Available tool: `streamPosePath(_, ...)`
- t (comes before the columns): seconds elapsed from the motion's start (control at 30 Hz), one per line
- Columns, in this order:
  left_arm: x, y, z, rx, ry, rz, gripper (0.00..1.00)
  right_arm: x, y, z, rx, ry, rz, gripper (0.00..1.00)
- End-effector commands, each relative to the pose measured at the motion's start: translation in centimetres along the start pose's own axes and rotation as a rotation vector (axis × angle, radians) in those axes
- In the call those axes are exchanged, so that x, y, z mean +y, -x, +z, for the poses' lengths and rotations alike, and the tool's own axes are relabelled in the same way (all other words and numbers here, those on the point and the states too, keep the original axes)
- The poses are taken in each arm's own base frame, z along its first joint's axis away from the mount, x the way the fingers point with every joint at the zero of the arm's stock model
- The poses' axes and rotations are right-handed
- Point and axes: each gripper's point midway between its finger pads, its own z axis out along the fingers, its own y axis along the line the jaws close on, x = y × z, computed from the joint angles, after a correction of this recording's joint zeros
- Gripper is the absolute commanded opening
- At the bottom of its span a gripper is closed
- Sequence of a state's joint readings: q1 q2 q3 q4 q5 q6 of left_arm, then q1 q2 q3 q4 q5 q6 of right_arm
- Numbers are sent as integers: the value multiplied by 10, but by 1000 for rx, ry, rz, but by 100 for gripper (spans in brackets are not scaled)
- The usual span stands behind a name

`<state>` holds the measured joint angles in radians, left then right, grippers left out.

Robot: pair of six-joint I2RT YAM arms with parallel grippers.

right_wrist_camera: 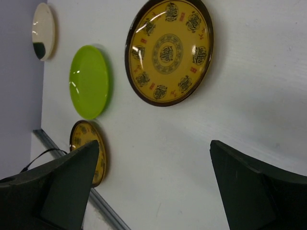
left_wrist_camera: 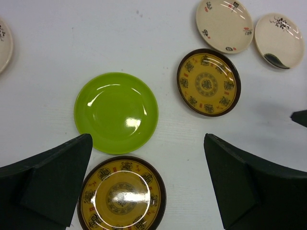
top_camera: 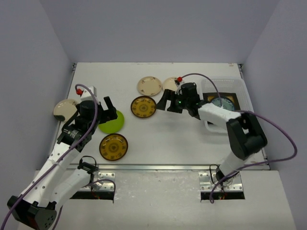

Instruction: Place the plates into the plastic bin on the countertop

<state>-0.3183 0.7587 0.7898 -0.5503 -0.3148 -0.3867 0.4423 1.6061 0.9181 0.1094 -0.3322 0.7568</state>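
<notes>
**Both grippers wide open, nothing held**

My left gripper (left_wrist_camera: 146,143) and right gripper (right_wrist_camera: 153,143) gape fully, empty. Lime green plate (left_wrist_camera: 116,112) lies flat, face up; round, no long axis. Amber plate (left_wrist_camera: 208,82) at its 2 o'clock. Plastic bin (top_camera: 243,93), countertop's (top_camera: 182,143) 2 o'clock.

Lime-green plate (left_wrist_camera: 116,112), amber-patterned plate (left_wrist_camera: 208,82)

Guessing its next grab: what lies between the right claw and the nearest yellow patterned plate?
Nothing: only bare table lies between the right gripper and that yellow plate, as the right wrist view shows.
</notes>
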Motion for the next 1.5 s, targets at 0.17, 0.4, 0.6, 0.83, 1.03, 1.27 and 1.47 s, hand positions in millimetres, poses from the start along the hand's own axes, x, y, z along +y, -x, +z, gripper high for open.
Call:
streamPosePath(0.17, -17, 11, -3, -27, -97, 1, 100, -25, 14, 99, 75, -14, 34, 91)
streamPosePath(0.4, -20, 12, -6, -33, -116, -2, 100, -67, -9, 134, 137, -103, 94, 57)
streamPosePath(0.6, -22, 13, -8, -39, -132, -3, 100, -88, -24, 137, 143, -128, 176, 19)
streamPosePath(0.83, -23, 13, -9, -43, -141, -1, 100, -48, -6, 116, 120, 16, 163, 0)
streamPosePath(1.03, -23, 14, -11, -48, -145, -1, 100, -10, 49, 32, -7, 104, 118, 0)
streamPosePath(1.27, -27, 13, -11, -39, -164, 5, 100, -118, 100, -110, -313, -108, 367, 0)
streamPosePath(1.47, -28, 14, -11, -41, -170, 8, 100, -234, 78, -207, -516, -461, 601, 0)
